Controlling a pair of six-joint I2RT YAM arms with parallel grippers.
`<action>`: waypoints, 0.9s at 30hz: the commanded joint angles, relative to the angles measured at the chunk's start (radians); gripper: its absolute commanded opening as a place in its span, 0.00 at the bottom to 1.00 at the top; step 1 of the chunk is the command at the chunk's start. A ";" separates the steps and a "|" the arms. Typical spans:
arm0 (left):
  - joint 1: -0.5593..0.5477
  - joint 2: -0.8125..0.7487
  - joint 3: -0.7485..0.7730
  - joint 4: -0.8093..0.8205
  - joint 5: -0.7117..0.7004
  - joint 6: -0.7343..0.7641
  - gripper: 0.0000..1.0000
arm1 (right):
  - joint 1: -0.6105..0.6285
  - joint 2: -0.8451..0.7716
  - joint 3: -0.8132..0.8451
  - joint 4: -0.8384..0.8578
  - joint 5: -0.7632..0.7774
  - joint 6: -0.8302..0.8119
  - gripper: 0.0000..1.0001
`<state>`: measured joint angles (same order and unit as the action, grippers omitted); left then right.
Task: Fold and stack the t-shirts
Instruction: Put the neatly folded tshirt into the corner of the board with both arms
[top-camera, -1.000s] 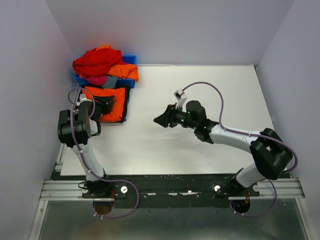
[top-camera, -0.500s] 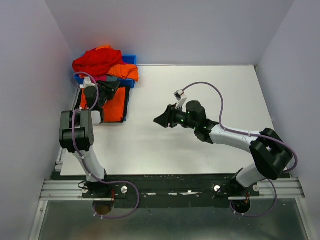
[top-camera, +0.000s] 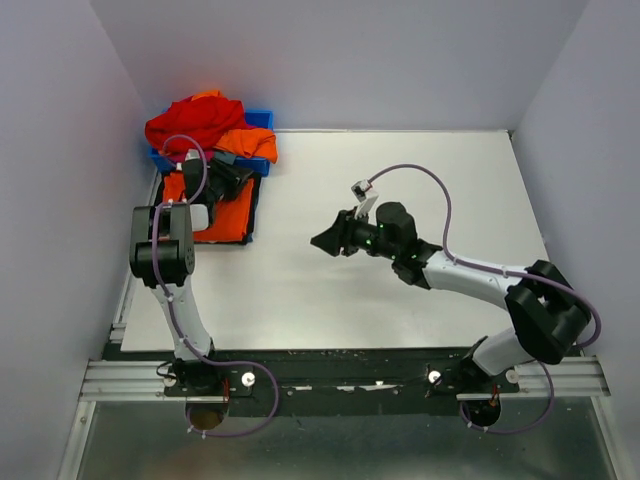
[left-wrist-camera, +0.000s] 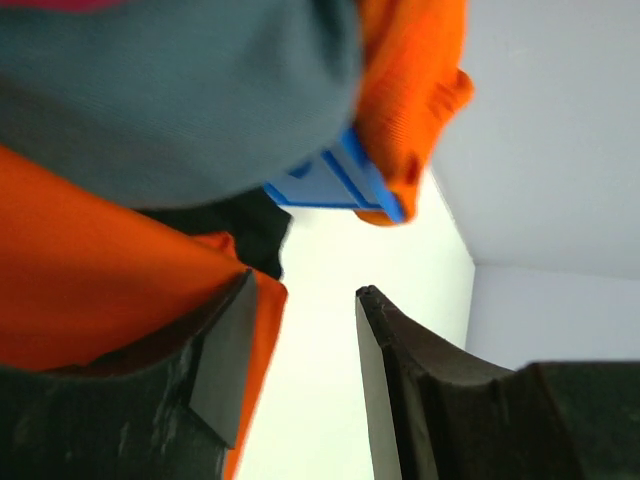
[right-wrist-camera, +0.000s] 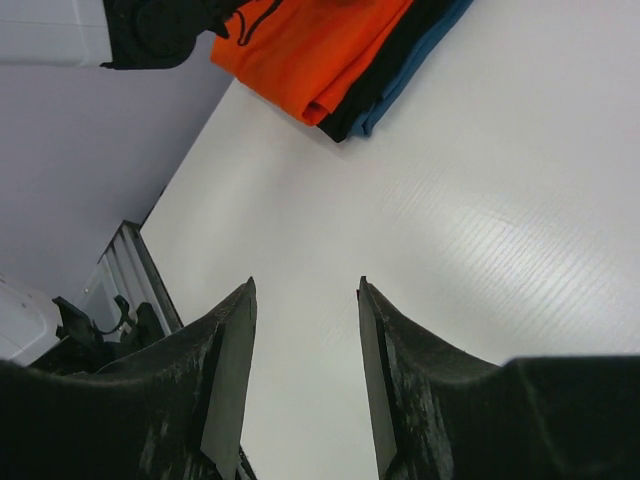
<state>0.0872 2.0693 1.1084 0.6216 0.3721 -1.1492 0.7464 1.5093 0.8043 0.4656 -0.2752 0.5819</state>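
The left gripper (top-camera: 238, 178), jaws apart and empty, partly hid the folded orange t-shirt (top-camera: 228, 215) beside the blue bin (top-camera: 262, 118), itself mostly buried under heaped t-shirts (top-camera: 200, 122); the right gripper (top-camera: 318, 241) gaped empty over the table (top-camera: 400, 160).

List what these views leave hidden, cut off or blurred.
Top external: the blue bin is mostly buried under the t-shirt heap; its count cannot be told.
Top external: the left gripper covers the folded stack's far edge.
Left wrist: the grey t-shirt is blurred and cut by the top edge.
Right wrist: the folded stack runs off the top edge.
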 joint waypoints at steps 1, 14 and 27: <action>-0.032 -0.231 0.027 -0.279 -0.039 0.225 0.57 | -0.010 -0.101 -0.022 -0.037 0.051 -0.050 0.54; -0.325 -0.803 -0.212 -0.666 -0.303 0.490 0.99 | -0.018 -0.609 -0.163 -0.464 0.520 -0.136 1.00; -0.736 -1.232 -0.645 -0.553 -0.582 0.690 0.99 | -0.016 -1.014 -0.488 -0.548 0.769 -0.070 1.00</action>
<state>-0.5716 0.9028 0.5236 0.0387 -0.0578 -0.5762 0.7307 0.5430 0.3893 -0.0612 0.3901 0.4908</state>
